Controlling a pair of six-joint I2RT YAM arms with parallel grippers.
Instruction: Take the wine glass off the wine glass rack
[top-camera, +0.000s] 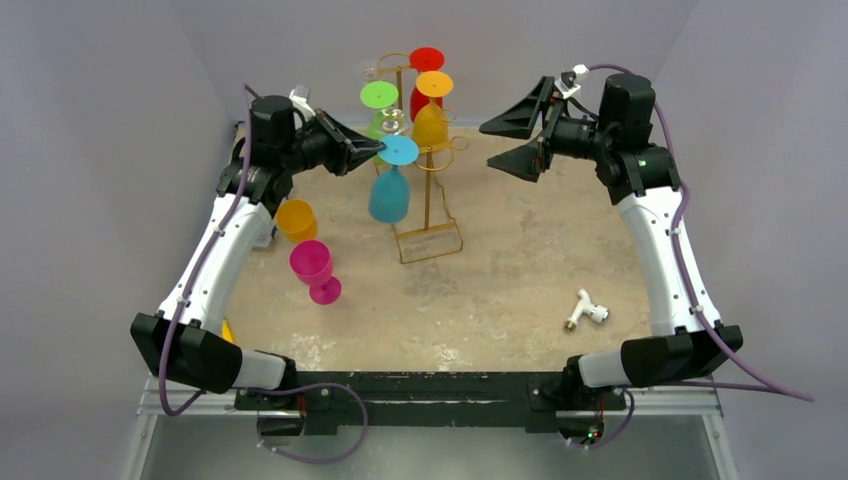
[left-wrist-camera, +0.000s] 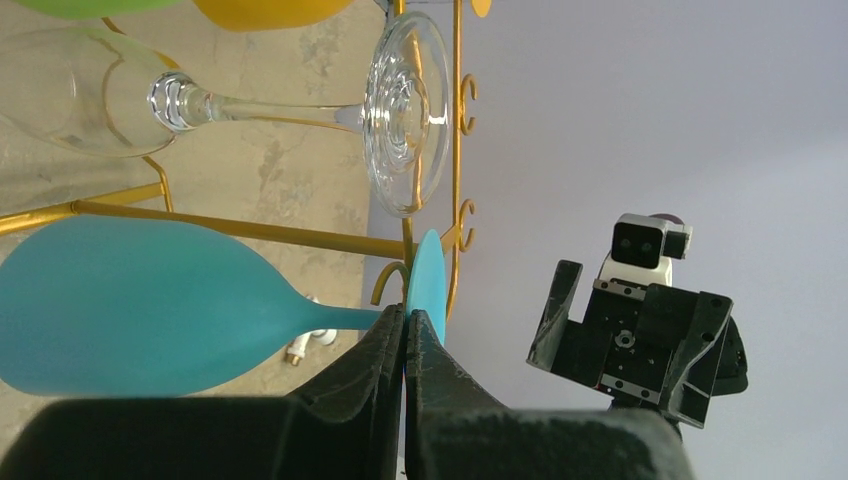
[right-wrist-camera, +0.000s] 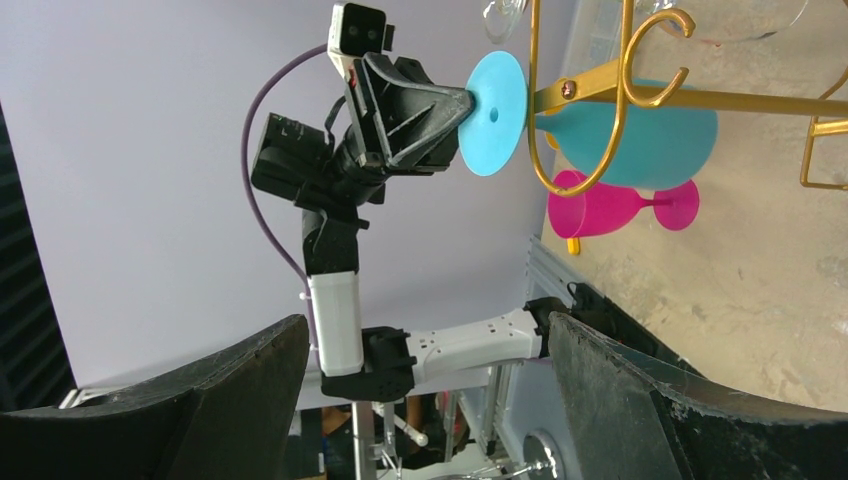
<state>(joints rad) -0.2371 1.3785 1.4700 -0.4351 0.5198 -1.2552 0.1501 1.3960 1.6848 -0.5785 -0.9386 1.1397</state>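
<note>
At rack (top-camera: 431, 195), left end effector (top-camera: 376, 150) pinching blue glass foot (top-camera: 398, 150), bowl (left-wrist-camera: 130, 305) cropped, right end effector (top-camera: 487, 147) spread

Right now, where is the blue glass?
In the top view the blue glass hangs upside down on the left of the rack, under the green glass, its foot pinched by the left gripper.

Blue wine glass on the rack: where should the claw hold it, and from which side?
Grip the blue wine glass by its flat foot's edge, from the left of the rack, as the left claw does now: the foot overhangs the hook, the stem sits inside it.
</note>
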